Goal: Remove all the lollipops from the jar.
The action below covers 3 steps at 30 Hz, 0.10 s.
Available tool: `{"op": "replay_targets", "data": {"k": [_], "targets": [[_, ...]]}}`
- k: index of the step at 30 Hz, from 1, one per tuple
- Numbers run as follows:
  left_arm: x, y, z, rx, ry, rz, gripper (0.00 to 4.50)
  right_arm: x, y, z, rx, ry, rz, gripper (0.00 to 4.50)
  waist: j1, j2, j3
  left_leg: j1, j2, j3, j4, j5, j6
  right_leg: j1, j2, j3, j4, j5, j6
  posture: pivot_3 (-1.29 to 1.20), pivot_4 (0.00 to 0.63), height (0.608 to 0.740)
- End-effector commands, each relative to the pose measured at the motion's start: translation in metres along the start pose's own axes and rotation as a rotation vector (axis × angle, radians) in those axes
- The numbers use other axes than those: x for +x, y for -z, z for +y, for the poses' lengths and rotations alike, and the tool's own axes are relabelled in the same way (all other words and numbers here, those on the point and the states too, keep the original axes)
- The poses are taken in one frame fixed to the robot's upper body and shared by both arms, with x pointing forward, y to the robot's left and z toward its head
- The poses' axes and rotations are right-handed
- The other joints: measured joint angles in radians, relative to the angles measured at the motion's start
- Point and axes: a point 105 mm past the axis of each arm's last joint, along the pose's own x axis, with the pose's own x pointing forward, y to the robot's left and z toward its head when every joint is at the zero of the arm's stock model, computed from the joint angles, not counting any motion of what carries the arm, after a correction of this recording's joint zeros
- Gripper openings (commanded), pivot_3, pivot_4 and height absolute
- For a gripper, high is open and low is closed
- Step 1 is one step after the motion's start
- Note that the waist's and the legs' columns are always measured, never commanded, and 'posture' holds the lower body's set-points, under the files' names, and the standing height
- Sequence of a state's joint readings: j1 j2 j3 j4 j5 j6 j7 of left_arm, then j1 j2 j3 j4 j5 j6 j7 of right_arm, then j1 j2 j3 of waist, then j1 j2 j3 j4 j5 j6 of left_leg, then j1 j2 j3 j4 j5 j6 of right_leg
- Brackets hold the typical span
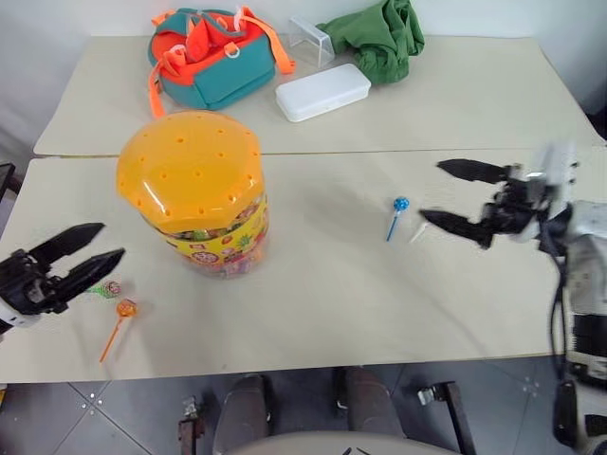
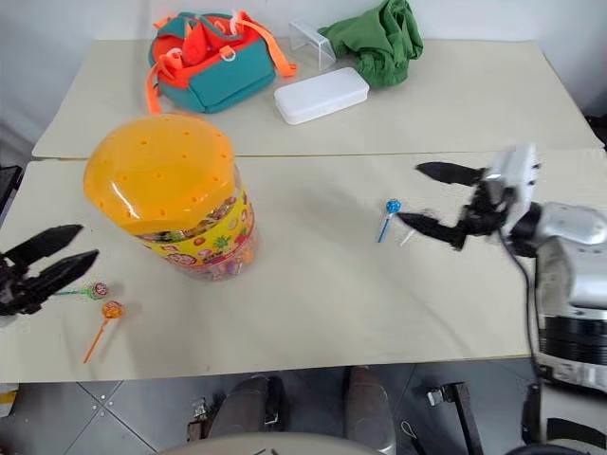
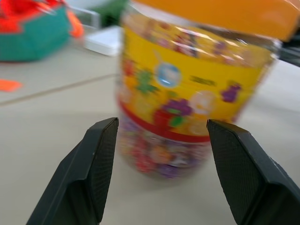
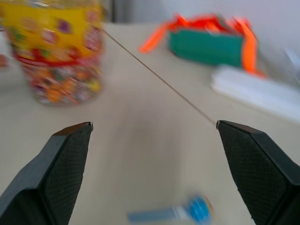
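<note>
A: While you check the near table [image 1: 332, 313], item 1 is the jar [image 1: 201, 194]; clear tub, domed orange lid dotted with holes, yellow printed band; it stands upright on your left half of that table, lid on.

B: And the lollipops?

A: You can count 4 out on the tabletop. Item 2, orange lollipop [image 1: 125, 308], lies near the front edge, left of the jar; item 3, green lollipop [image 1: 111, 289], lies just beside it, close under the left gripper [image 1: 102, 246]. Item 4, blue lollipop [image 1: 400, 205], lies well to the right of the jar, stick angled toward you; item 5, a pale stick [image 1: 417, 232] just beside it, is most likely the white one; its head you cannot make out.

B: State of the claws?

A: Left gripper: fingers parted, nothing between them; it hovers at the table's left edge, and its wrist view faces the jar's label. Right gripper [image 1: 458, 195]: fingers spread wide, empty, pointing left toward the blue lollipop, apart from it.

B: Other stock?

A: On the far table [image 1: 474, 95] you have 1 teal-and-orange bag [image 1: 213, 57], 1 white flat box [image 1: 322, 91], 1 clear box [image 1: 311, 40], 1 green cloth [image 1: 379, 36].
</note>
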<state>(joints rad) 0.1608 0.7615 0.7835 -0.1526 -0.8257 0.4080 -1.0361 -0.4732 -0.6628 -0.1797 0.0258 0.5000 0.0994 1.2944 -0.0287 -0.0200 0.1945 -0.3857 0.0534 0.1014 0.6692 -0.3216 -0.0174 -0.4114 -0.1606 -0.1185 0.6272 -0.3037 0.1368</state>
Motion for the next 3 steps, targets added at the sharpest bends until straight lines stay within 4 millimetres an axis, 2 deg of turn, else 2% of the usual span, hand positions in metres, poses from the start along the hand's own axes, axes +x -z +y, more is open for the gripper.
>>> {"op": "replay_targets", "data": {"k": [1,3], "targets": [[-0.008,0.005,0.0,0.085,-0.139,-0.004,3.19,0.015,0.004,0.006,-0.133,-0.032,-0.047,4.42,0.0,0.0,0.0,0.0,0.0,0.0,0.0,0.0,0.0,0.0,0.0,0.0,0.0,0.0,0.0,0.0,0.15,0.74],[-0.009,0.013,0.003,0.151,-0.224,0.012,3.19,0.017,0.02,0.006,-0.136,-0.016,-0.034,4.42,0.0,-0.001,0.0,0.001,0.0,0.0,0.0,0.0,0.0,0.001,0.0,0.0,0.0,0.001,0.001,0.0,0.15,0.74]]}}
